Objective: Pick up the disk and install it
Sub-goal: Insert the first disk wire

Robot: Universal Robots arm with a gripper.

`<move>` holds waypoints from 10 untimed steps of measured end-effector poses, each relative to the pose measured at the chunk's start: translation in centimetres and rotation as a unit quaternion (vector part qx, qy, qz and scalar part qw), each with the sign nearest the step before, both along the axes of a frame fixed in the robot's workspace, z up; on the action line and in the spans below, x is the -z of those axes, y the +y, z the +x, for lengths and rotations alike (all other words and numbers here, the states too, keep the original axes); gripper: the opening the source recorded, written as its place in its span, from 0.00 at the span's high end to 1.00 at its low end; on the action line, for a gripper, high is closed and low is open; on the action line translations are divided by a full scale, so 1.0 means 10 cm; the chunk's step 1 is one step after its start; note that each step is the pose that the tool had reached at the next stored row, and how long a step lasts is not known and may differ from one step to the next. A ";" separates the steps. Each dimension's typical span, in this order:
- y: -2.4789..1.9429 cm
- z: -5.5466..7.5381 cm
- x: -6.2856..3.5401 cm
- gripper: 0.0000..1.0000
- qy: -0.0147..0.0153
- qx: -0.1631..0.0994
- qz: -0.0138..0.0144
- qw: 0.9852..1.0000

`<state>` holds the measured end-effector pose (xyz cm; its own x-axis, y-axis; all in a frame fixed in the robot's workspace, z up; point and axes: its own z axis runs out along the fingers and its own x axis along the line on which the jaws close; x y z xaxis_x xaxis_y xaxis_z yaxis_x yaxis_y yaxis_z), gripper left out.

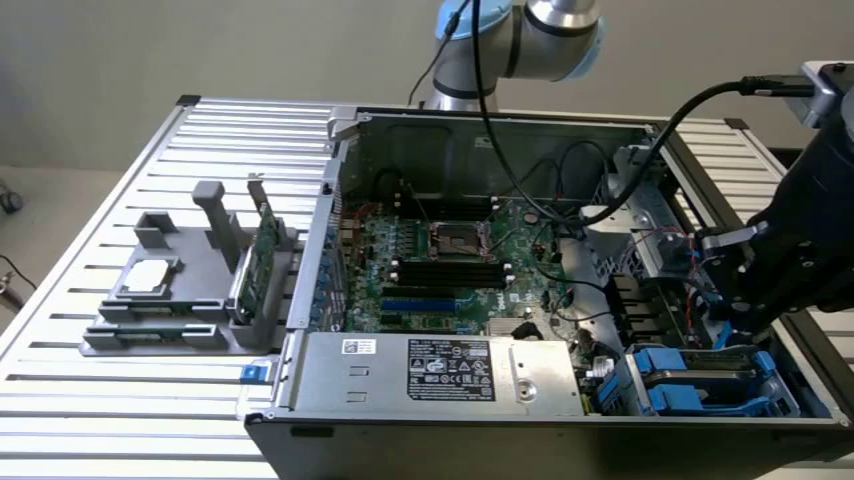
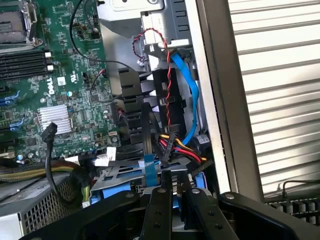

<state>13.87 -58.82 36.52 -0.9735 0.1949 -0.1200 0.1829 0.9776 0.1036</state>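
Light glares off the slatted table [image 2: 280, 75]; the case [image 1: 400, 440] interior is dim.

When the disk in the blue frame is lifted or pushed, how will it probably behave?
The disk looks like a rigid metal slab, so it is probably stiff and rather heavy for its size. Its blue frame seems to be smooth plastic, so it may flex slightly and slip. Being flat and rectangular, it should not roll.

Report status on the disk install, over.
Tool shut near the disk. Disk inside the computer case. Power cables crowd close beside the tool.
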 end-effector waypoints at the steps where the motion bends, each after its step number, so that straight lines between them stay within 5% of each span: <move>1: 0.000 0.02 -0.003 0.81 0.004 0.000 0.000 1.000; 5: 0.000 0.12 -0.012 0.81 0.016 0.000 0.004 1.000; 10: -0.013 0.15 -0.011 0.81 0.021 0.001 0.025 0.999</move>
